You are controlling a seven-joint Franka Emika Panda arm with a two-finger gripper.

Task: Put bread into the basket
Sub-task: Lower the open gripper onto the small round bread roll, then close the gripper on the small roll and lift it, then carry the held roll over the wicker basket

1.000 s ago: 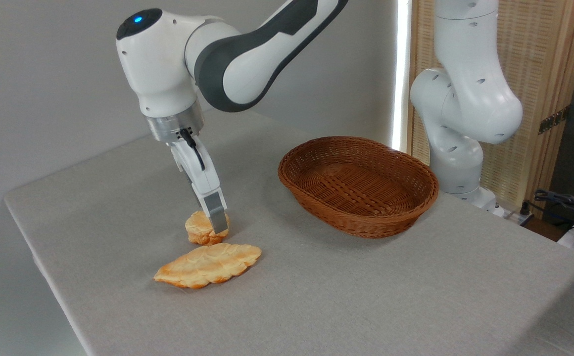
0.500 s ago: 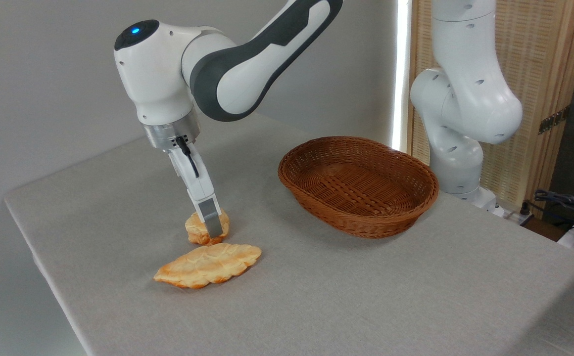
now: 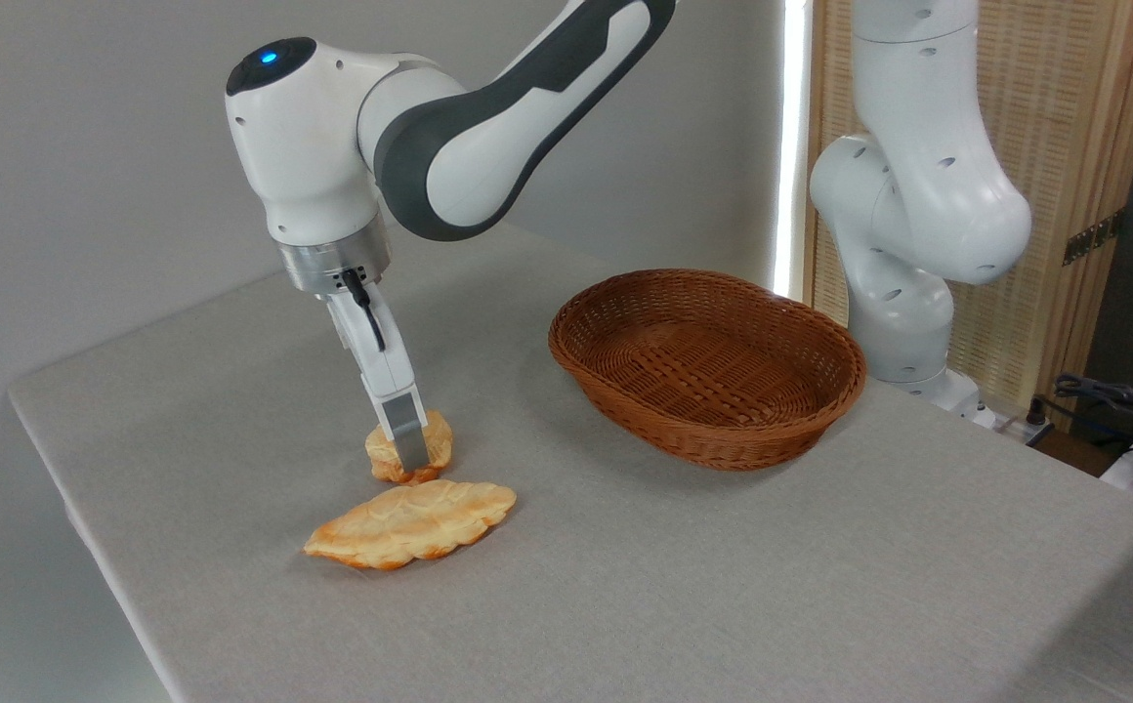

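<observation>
The gripper [image 3: 410, 451] is seen edge-on, lowered over the bun [image 3: 410, 447]. Only the near finger [image 3: 408, 436] is shown, crossing the front of the bun with its tip close to the table [image 3: 723, 586]; the far finger is hidden, so it cannot be told whether the bun is clamped or the jaws stand apart. The bun is found resting on the table, towards the left edge and well short of the front edge. Just in front of it, touching or nearly so, a flat pastry [image 3: 410, 524] is laid. The basket [image 3: 707, 366] is set well apart to the right, nearer the back edge, with nothing seen inside. Beyond the basket, at the back right corner, the arm's white base column [image 3: 903, 225] is mounted, and from there the arm is carried over to the gripper.
</observation>
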